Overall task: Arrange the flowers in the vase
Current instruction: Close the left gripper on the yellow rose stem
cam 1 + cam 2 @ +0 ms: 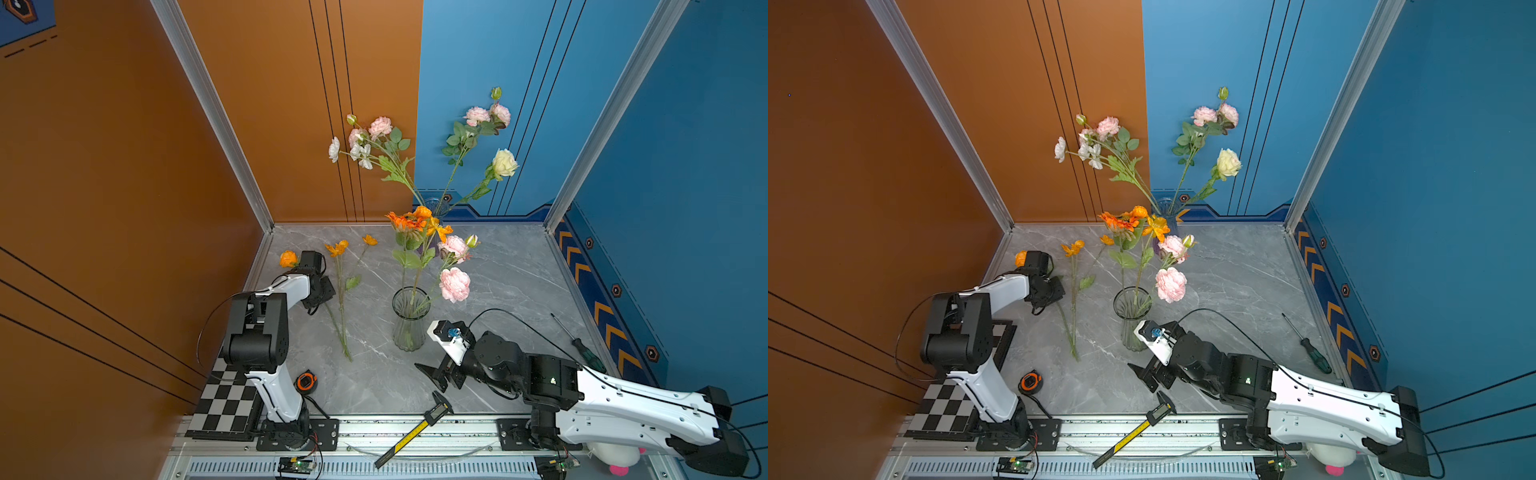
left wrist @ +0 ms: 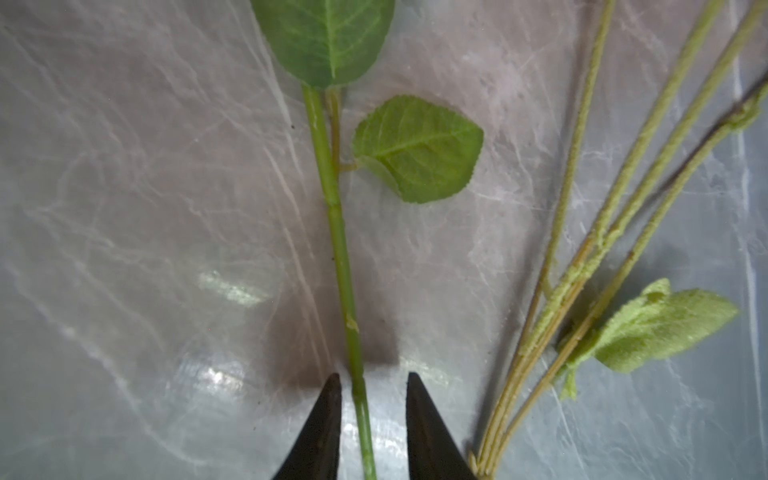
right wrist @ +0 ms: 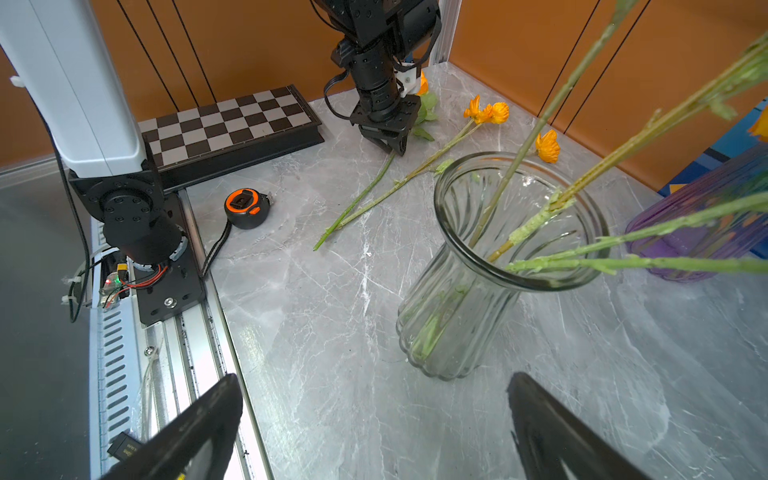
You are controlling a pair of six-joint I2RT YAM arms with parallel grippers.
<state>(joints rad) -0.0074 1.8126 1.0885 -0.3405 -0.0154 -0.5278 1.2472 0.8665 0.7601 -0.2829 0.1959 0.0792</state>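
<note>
A ribbed clear glass vase [image 1: 409, 320] [image 3: 498, 266] stands mid-table with orange flowers [image 1: 409, 222] and pink flowers [image 1: 455, 284] leaning out of it. Two more flowers lie flat to its left: an orange-headed one [image 1: 288, 259] with a smooth green stem [image 2: 338, 249], and a thin orange sprig [image 1: 341, 291]. My left gripper [image 2: 372, 376] [image 3: 395, 145] points down over the smooth stem, jaws open either side of it with a gap still showing. My right gripper [image 1: 430, 378] [image 3: 374, 380] hovers in front of the vase, wide open and empty.
A purple vase [image 3: 706, 224] with pink, white and cream blooms stands at the back wall. An orange tape measure [image 1: 305, 381], a caliper [image 1: 415, 432], a screwdriver [image 1: 582, 347] and a chessboard [image 1: 224, 407] lie around the table's edges.
</note>
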